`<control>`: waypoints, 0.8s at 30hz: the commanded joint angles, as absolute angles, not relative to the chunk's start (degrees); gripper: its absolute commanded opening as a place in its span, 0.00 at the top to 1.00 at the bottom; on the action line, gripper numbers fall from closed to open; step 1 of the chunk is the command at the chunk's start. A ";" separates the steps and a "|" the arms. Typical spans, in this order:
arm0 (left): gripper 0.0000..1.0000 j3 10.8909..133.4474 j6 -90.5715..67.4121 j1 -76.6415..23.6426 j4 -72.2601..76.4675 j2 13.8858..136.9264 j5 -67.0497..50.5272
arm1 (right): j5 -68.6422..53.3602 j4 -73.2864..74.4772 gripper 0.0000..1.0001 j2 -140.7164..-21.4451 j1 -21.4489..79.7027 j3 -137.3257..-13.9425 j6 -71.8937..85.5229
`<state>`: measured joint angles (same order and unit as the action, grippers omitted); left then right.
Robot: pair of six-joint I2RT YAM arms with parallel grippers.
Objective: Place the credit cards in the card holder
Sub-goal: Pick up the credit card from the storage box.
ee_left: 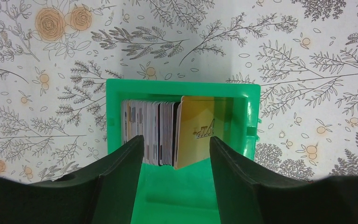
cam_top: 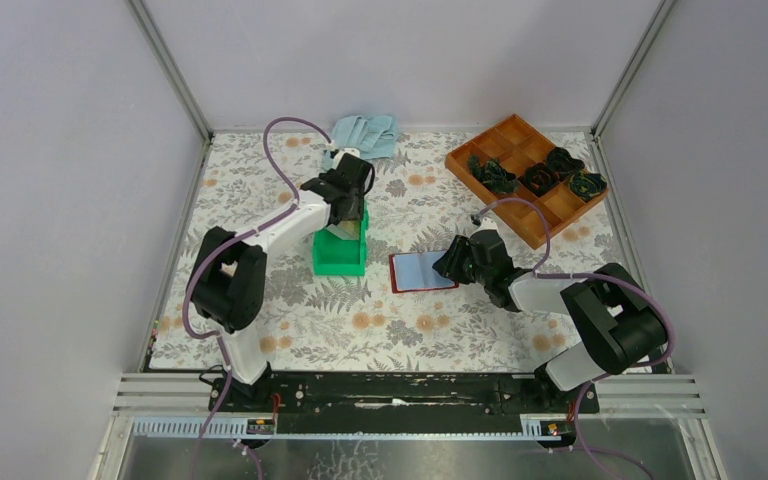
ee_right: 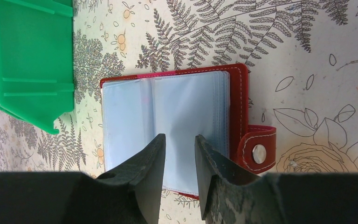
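The credit cards (ee_left: 149, 133) stand on edge as a stack inside a green bin (ee_left: 242, 116), with a gold card (ee_left: 200, 130) leaning at the stack's right end. My left gripper (ee_left: 176, 144) reaches down into the bin (cam_top: 340, 255), open, its fingers straddling the gold card and the nearer part of the stack. A small gap shows beside the gold card. The card holder (ee_right: 168, 112) lies open flat on the table (cam_top: 422, 270), pale blue sleeves up, red border and snap tab (ee_right: 259, 151) to one side. My right gripper (ee_right: 179, 137) hovers over its sleeves, jaws a narrow gap apart, holding nothing.
An orange compartment tray (cam_top: 560, 205) with dark objects sits at the back right. A pale blue cloth (cam_top: 365, 132) lies at the back centre. The green bin's side (ee_right: 28, 60) stands close to the left of the card holder. Grey walls enclose the floral table.
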<state>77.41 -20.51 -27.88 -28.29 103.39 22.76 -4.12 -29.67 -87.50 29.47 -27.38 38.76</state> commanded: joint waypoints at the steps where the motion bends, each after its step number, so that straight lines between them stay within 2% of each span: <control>1: 0.39 79.83 -18.83 -29.02 -29.84 104.59 26.50 | -4.23 -31.58 0.63 -87.97 29.74 -28.02 38.38; 24: 0.46 81.22 -18.02 -30.23 -31.45 107.39 30.15 | -4.07 -32.89 0.63 -88.15 29.72 -26.96 38.76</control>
